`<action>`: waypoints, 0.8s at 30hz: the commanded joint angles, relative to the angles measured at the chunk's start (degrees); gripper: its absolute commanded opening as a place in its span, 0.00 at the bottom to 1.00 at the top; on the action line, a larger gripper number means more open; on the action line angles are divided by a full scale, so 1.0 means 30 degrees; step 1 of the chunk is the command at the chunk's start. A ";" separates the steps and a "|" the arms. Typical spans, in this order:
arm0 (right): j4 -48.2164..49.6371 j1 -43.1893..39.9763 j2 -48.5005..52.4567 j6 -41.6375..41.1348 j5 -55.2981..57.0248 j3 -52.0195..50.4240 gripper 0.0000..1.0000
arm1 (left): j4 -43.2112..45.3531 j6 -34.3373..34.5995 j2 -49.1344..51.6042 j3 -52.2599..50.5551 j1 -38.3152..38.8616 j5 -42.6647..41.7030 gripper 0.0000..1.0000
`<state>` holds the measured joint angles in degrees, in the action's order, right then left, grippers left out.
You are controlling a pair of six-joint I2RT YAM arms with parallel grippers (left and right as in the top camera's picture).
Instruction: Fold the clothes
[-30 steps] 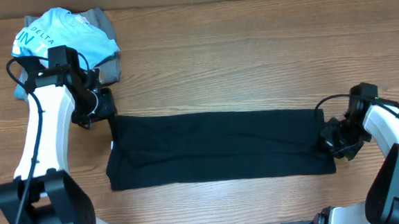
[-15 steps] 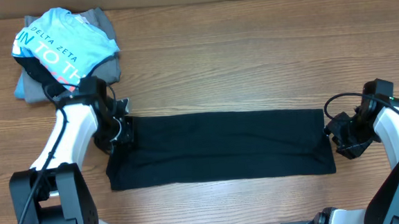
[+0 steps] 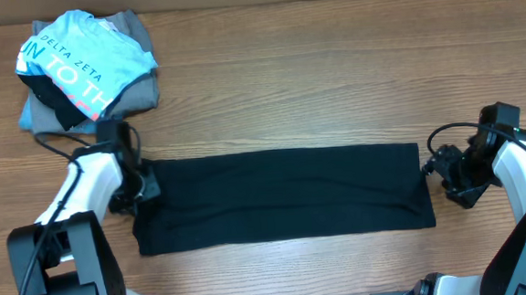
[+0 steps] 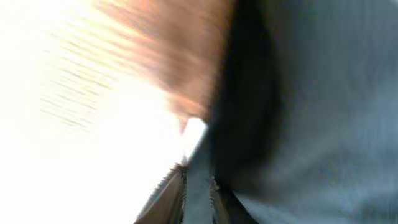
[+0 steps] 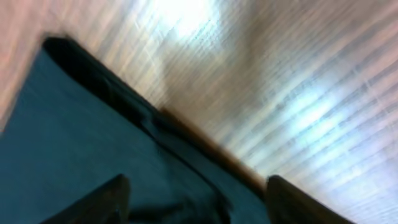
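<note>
The black shirt (image 3: 284, 196) lies on the wooden table as a long flat strip running left to right. My left gripper (image 3: 143, 186) is at its left end. In the left wrist view the left gripper (image 4: 198, 196) is shut on a thin fold of the shirt (image 4: 311, 112), and a small white patch (image 4: 193, 134) shows just beyond the fingertips. My right gripper (image 3: 434, 168) is at the shirt's right end. In the right wrist view the right gripper (image 5: 202, 205) is open, with its fingers (image 5: 112, 199) wide apart over the shirt's edge (image 5: 74, 124).
A light blue tee lettered "DELTA ZETA" (image 3: 84, 58) lies on a grey garment (image 3: 140, 89) at the back left corner, close behind the left arm. Bare wooden table (image 3: 331, 70) stretches behind the shirt and to its right.
My left gripper has moved left and toward the front, pulling the shirt's left end with it; the whole strip shifted slightly left. My right gripper stayed at the shirt's right end.
</note>
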<state>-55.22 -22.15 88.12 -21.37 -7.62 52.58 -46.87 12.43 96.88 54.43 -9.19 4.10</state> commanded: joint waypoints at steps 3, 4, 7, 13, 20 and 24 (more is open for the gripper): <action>0.1217 -0.0073 -0.0233 0.2776 -0.3089 -0.1158 0.81 | -0.0051 0.0437 -0.0219 0.2346 -0.0342 0.1122 0.28; 0.1333 -0.0044 -0.0146 0.3002 -0.3220 -0.1384 0.81 | -0.0175 0.0437 -0.0219 0.2645 -0.0342 0.1129 0.30; 0.1559 -0.0036 0.0240 0.2550 -0.2127 -0.2062 0.83 | -0.0590 0.0452 -0.0219 0.3483 -0.0342 0.0976 0.38; 0.3548 -0.0051 0.0787 0.2171 -0.1479 -0.3359 0.82 | -0.1566 0.0393 -0.0219 0.4845 -0.0342 0.0219 0.40; 0.4867 0.0131 0.0823 0.3300 -0.3388 -0.4940 0.50 | -0.1574 0.0124 -0.0219 0.4947 -0.0342 -0.0255 0.40; 0.4852 0.0131 0.0816 0.4291 -0.5195 -0.5042 0.20 | -0.1545 0.0131 -0.0219 0.4947 -0.0342 -0.0335 0.41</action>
<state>-40.16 -22.13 88.38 -10.72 -18.46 40.29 -51.46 13.37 96.88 68.18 -10.17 4.05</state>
